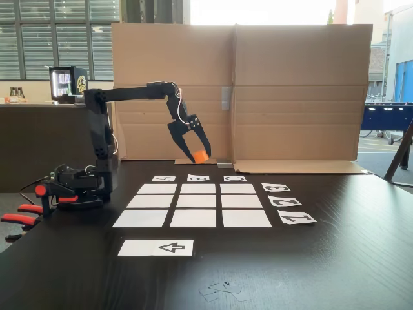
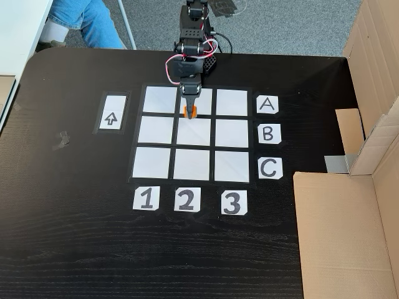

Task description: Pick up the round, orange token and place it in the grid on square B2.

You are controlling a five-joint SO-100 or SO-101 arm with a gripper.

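Observation:
The orange token (image 1: 201,155) hangs in the air between the fingers of my black gripper (image 1: 200,157), well above the table and over the grid (image 1: 193,217). In the top-down fixed view the token (image 2: 190,112) and gripper (image 2: 190,113) appear over the border between the top middle square and square B2 (image 2: 194,132). Square B2 (image 1: 197,201) is a bare white rectangle. The gripper is shut on the token.
Paper labels A, B, C (image 2: 267,132) and 1, 2, 3 (image 2: 186,199) edge the grid. A white strip with a black arrow (image 1: 156,247) lies near the table's front. A cardboard wall (image 1: 297,90) stands behind. A person's legs (image 2: 81,22) show beyond the table.

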